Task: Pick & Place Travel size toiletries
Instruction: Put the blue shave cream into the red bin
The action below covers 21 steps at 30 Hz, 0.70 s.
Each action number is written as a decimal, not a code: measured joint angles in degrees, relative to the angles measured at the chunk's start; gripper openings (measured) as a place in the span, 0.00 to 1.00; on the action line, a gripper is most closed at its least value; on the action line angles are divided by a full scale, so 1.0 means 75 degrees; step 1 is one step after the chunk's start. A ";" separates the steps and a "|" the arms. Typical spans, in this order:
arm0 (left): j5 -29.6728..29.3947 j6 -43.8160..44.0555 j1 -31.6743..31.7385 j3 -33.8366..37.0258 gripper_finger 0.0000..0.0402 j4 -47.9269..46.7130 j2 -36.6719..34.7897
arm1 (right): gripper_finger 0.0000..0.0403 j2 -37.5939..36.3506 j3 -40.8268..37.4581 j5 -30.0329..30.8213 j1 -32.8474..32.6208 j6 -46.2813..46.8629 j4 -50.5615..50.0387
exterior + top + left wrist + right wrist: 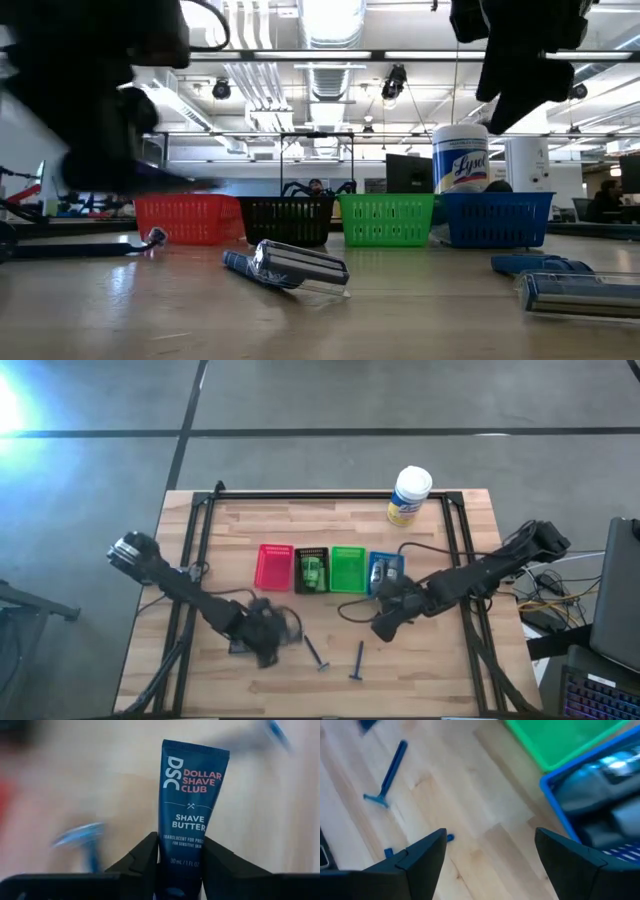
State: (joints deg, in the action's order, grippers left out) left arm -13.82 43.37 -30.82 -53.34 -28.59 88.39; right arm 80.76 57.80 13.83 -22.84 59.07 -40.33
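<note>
My left gripper (265, 640) is over the near-left part of the table, shut on a dark blue tube (187, 795) lettered "Dollar Shave Club Shave Butter". My right gripper (383, 628) hangs open above bare wood just near the blue tray (385, 570), touching nothing; its fingers stand wide apart in the right wrist view (490, 845). Two blue razors (316, 652) (358, 660) lie flat on the table between the grippers. The black tray (312, 570) holds bright green packets, and the blue tray holds grey items (615, 815). My left gripper pinches the tube between its two fingers near the end printed "30 mL" (182, 862), one finger (145, 857) on each side. The tube runs straight out past the fingertips, its flat crimped end (195, 747) farthest away. It is clear of the table.
Red (274, 567), black, green (348, 569) and blue trays stand in a row at the table's middle. A white canister with a yellow label (409, 495) stands near the far edge. A black frame rail (330, 497) runs along the far side. Cables trail by the right arm.
</note>
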 joint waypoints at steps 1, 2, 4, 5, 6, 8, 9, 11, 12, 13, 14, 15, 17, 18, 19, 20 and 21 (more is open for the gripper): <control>-0.0425 0.1089 0.0085 0.0003 0.29 -0.0266 -0.0188 | 0.73 -0.0069 -0.0003 0.0064 0.0039 0.0102 -0.0076; -0.0800 0.2172 0.0181 0.0003 0.29 -0.0565 -0.0361 | 0.73 -0.0146 -0.0003 0.0129 0.0065 0.0223 -0.0162; -0.1350 0.3713 0.0378 0.0017 0.29 -0.1078 -0.0676 | 0.74 -0.0237 -0.0009 0.0284 0.0124 0.0480 -0.0405; -0.1641 0.4255 0.0456 0.0017 0.29 -0.1208 -0.0828 | 0.74 -0.0275 -0.0009 0.0401 0.0127 0.0579 -0.0471; -0.1959 0.4703 0.0539 0.0017 0.29 -0.1310 -0.0991 | 0.75 -0.0304 -0.0009 0.0521 0.0135 0.0660 -0.0513; -0.2707 0.5511 0.0786 0.0017 0.28 -0.1667 -0.1284 | 0.77 -0.0319 -0.0009 0.0630 0.0169 0.0702 -0.0543; -0.2986 0.5813 0.0992 0.0017 0.28 -0.1869 -0.1365 | 0.78 -0.0319 -0.0009 0.0640 0.0195 0.0699 -0.0532; -0.3267 0.5980 0.1517 0.0039 0.28 -0.2155 -0.1424 | 0.79 -0.0309 -0.0009 0.0671 0.0210 0.0673 -0.0531; -0.3283 0.5882 0.1800 0.0094 0.28 -0.2169 -0.1420 | 0.80 -0.0291 -0.0009 0.0713 0.0216 0.0673 -0.0529; -0.3241 0.5677 0.2090 0.0168 0.28 -0.2143 -0.1396 | 0.81 -0.0272 -0.0009 0.0734 0.0223 0.0673 -0.0532; -0.3110 0.5422 0.2392 0.0246 0.28 -0.2050 -0.1346 | 0.81 -0.0264 -0.0012 0.0739 0.0225 0.0676 -0.0540; -0.2879 0.5191 0.2676 0.0327 0.28 -0.1877 -0.1293 | 0.82 -0.0258 -0.0014 0.0739 0.0226 0.0679 -0.0540; -0.2330 0.4726 0.3139 0.0531 0.29 -0.1486 -0.1151 | 0.83 -0.0260 -0.0015 0.0739 0.0223 0.0679 -0.0535; -0.2103 0.4502 0.3319 0.0620 0.30 -0.1322 -0.1085 | 0.84 -0.0263 -0.0015 0.0736 0.0223 0.0679 -0.0534; -0.1888 0.4372 0.3463 0.0675 0.32 -0.1204 -0.1008 | 0.85 -0.0266 -0.0015 0.0736 0.0218 0.0685 -0.0536; -0.1736 0.4348 0.3577 0.0694 0.35 -0.1154 -0.0936 | 0.85 -0.0269 -0.0015 0.0736 0.0217 0.0706 -0.0535; -0.1679 0.4351 0.3656 0.0710 0.38 -0.1155 -0.0880 | 0.86 -0.0274 -0.0015 0.0730 0.0217 0.0708 -0.0534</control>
State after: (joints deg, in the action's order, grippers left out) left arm -26.41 76.00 -3.40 -48.02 -37.25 81.79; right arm 78.71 57.69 19.31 -21.21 64.38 -44.34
